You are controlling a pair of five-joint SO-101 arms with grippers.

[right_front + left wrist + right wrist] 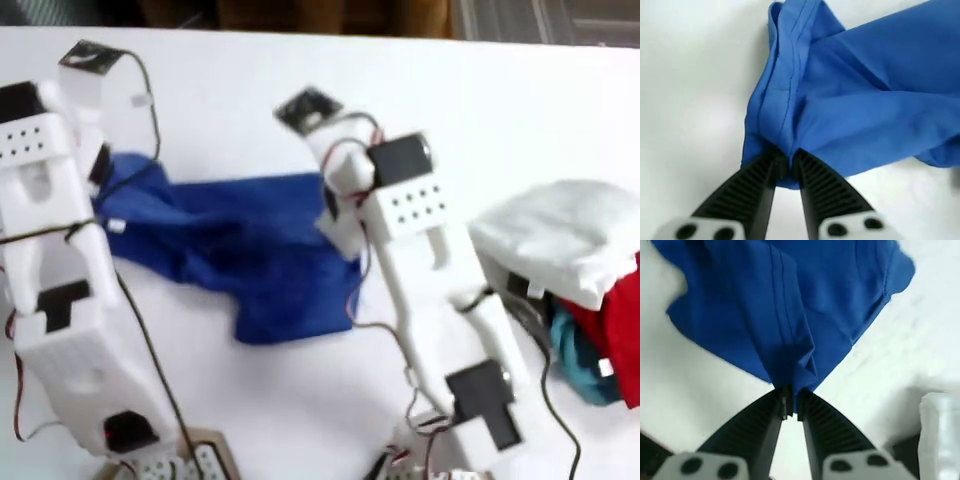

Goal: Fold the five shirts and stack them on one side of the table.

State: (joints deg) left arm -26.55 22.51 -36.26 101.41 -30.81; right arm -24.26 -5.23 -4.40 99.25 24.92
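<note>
White table [260,400]; left pincer [785,161] and right pincer [791,401] clamp one blue shirt [250,245].

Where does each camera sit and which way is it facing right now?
High view: fixed above the table, looking down; both arms, the blue shirt held between them, a pile of shirts at one side.
Left wrist view: on the left wrist, facing along the left gripper, shut on a bunched edge of the shirt.
Right wrist view: on the right wrist, facing along the right gripper, shut on another edge.
Shared: all three show the blue shirt and the table.
</note>
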